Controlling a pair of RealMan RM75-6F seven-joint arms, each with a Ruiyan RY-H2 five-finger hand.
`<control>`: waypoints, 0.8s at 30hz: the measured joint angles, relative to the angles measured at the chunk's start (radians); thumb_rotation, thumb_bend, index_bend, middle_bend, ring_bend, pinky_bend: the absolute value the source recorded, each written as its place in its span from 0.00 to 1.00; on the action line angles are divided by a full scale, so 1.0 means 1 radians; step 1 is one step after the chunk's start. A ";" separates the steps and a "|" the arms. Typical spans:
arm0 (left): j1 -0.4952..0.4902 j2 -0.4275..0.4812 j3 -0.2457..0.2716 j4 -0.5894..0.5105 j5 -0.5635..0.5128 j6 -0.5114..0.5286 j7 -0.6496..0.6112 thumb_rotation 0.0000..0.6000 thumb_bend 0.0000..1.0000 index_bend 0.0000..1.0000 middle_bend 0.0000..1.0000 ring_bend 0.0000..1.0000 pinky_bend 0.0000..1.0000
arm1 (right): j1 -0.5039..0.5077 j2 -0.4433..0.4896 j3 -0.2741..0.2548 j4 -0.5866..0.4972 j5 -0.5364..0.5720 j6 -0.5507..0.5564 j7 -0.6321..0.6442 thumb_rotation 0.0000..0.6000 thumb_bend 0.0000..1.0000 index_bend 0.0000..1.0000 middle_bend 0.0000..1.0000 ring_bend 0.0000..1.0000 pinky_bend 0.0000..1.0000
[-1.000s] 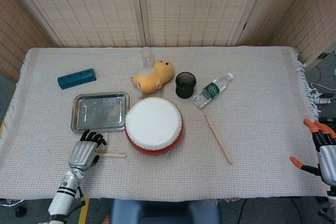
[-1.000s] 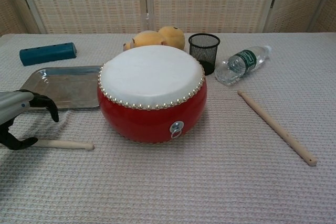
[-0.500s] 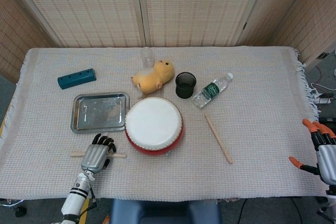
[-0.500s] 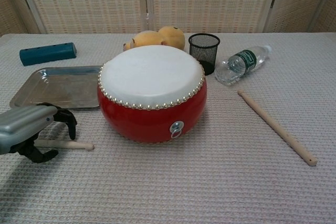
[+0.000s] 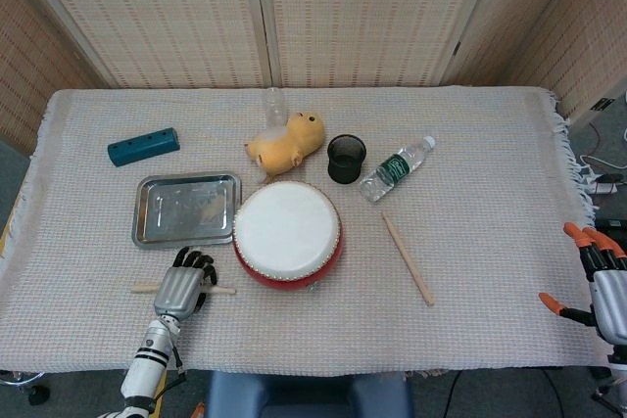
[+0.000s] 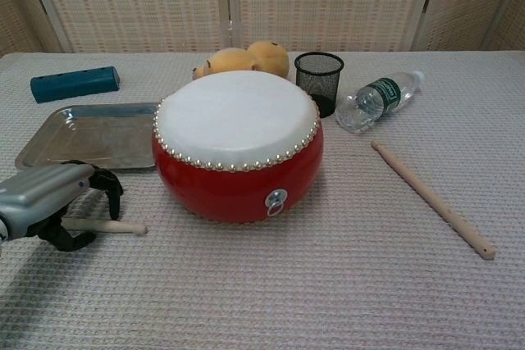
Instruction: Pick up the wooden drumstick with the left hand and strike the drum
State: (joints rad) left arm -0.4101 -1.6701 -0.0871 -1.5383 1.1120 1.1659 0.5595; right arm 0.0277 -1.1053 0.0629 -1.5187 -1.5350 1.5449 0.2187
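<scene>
The red drum (image 5: 287,232) with a white skin stands mid-table, also in the chest view (image 6: 238,145). A short wooden drumstick (image 5: 223,290) lies flat on the cloth to its left, its tip (image 6: 119,225) pointing at the drum. My left hand (image 5: 182,284) hovers over the stick's middle. In the chest view the left hand (image 6: 53,202) arches over it, dark fingers beyond the stick and thumb on the near side, not closed on it. My right hand (image 5: 605,286) rests off the table's right edge, fingers apart and empty.
A second drumstick (image 5: 407,257) lies right of the drum. A metal tray (image 5: 147,212) sits just behind my left hand. Further back are a teal block (image 5: 143,146), a yellow plush toy (image 5: 286,142), a black mesh cup (image 5: 346,159) and a water bottle (image 5: 395,168).
My left hand has slid right along the drumstick, from its left end to over its middle, and lowered around it. The stick, the drum and my right hand have not moved.
</scene>
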 measured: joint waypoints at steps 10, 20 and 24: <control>-0.001 -0.003 0.007 0.012 -0.009 -0.001 -0.013 1.00 0.35 0.52 0.23 0.12 0.05 | 0.000 0.002 -0.003 -0.006 0.001 -0.006 -0.008 1.00 0.02 0.07 0.14 0.02 0.12; 0.016 0.007 0.002 -0.013 0.003 0.002 -0.133 1.00 0.37 0.55 0.27 0.14 0.06 | -0.001 0.008 -0.004 -0.012 -0.001 -0.004 -0.008 1.00 0.02 0.07 0.14 0.02 0.12; 0.039 0.029 -0.006 -0.052 0.020 0.010 -0.262 1.00 0.37 0.55 0.28 0.14 0.07 | 0.000 0.008 -0.004 -0.013 0.001 -0.008 -0.007 1.00 0.02 0.07 0.14 0.02 0.12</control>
State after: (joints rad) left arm -0.3713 -1.6414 -0.0927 -1.5901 1.1325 1.1755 0.2971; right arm 0.0273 -1.0971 0.0585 -1.5317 -1.5337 1.5373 0.2113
